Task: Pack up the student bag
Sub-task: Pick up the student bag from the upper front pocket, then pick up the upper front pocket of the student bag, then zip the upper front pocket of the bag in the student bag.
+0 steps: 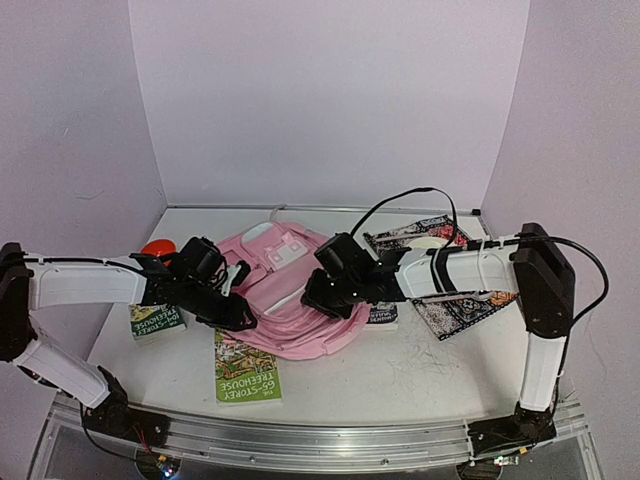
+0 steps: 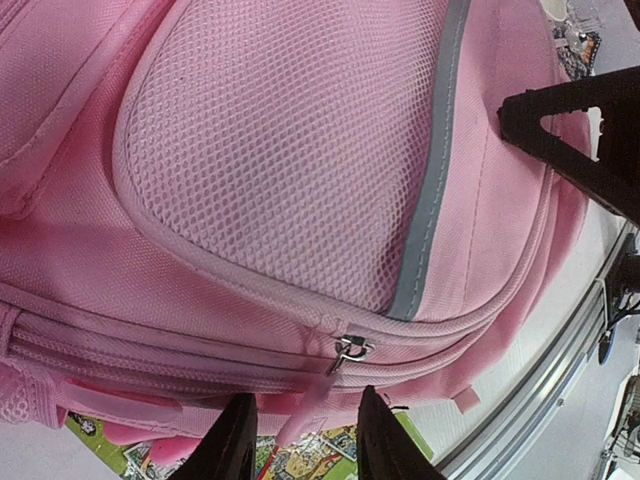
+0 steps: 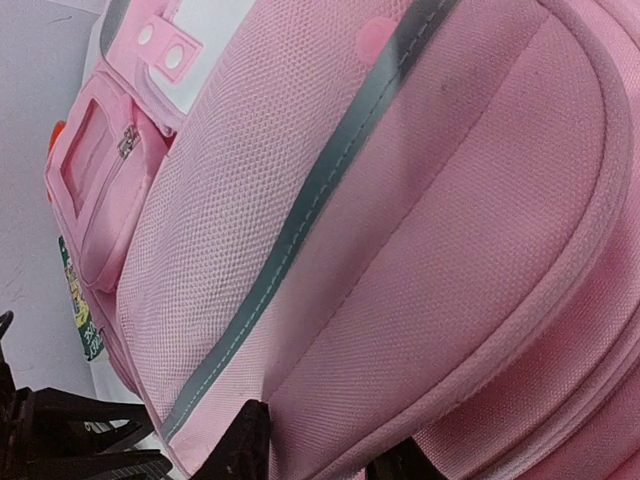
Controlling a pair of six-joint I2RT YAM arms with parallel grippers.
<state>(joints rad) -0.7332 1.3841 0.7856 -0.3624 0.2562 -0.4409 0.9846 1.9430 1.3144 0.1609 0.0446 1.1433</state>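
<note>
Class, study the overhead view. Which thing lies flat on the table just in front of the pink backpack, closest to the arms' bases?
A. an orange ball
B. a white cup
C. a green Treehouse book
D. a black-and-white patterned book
C: the green Treehouse book lies flat on the table right in front of the student bag, nearer the arms' bases than anything else.

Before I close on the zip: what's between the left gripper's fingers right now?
The left wrist view shows the student bag's pink zip pull tab, hanging from the metal slider, between the fingers of the left gripper.
</note>
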